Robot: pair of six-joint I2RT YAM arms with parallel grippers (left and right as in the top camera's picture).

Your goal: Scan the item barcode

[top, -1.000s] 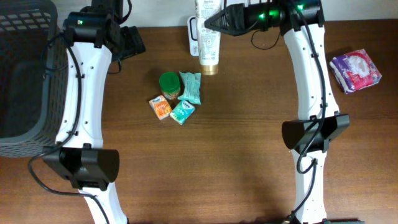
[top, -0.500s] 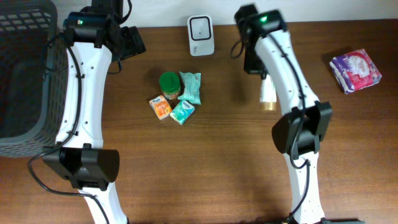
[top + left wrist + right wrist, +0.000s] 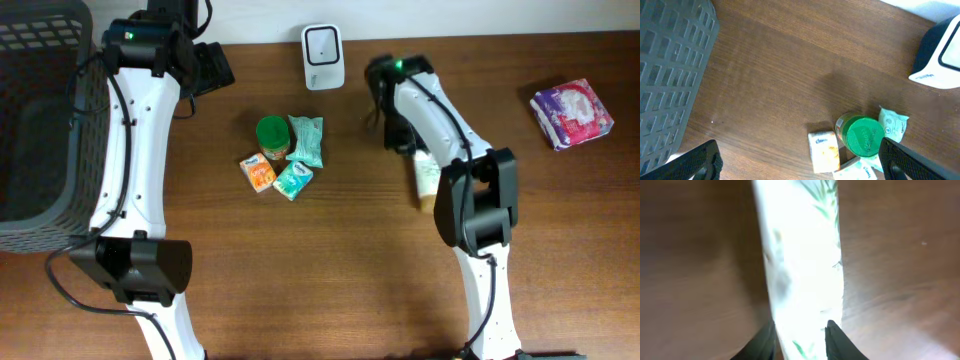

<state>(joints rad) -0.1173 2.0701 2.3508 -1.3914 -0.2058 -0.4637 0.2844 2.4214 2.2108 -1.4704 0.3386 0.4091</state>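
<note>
The right tool (image 3: 800, 330) pointed down at the surface (image 3: 330, 270), with one dark finger (image 3: 836, 339) on each side of the white tube (image 3: 426, 176). The right wrist view showed the fingers close against the tube's sides, but not whether they pressed on it or stood just clear, so I could not tell if it was gripped or let go. The tube lay flat on the wood right of centre. Its flat end was under the tool and its tan cap end pointed toward the robot's base. Green leaf prints showed on its glare-washed side.

The barcode scanner (image 3: 324, 44) stood at the far edge of the surface, to the left of the tube and apart from it.

The left tool (image 3: 797, 155) hung over the far left of the surface with its fingers spread wide and nothing between them. A small cluster lay near the middle of the surface, left of the tube and well apart from it:
- a green-lidded jar (image 3: 271, 135)
- a pale green pouch (image 3: 307, 140)
- an orange box (image 3: 259, 172)
- a teal packet (image 3: 293, 180)

A dark basket (image 3: 40, 120) sat at the left edge, and a purple pack (image 3: 570, 113) lay at the far right.
</note>
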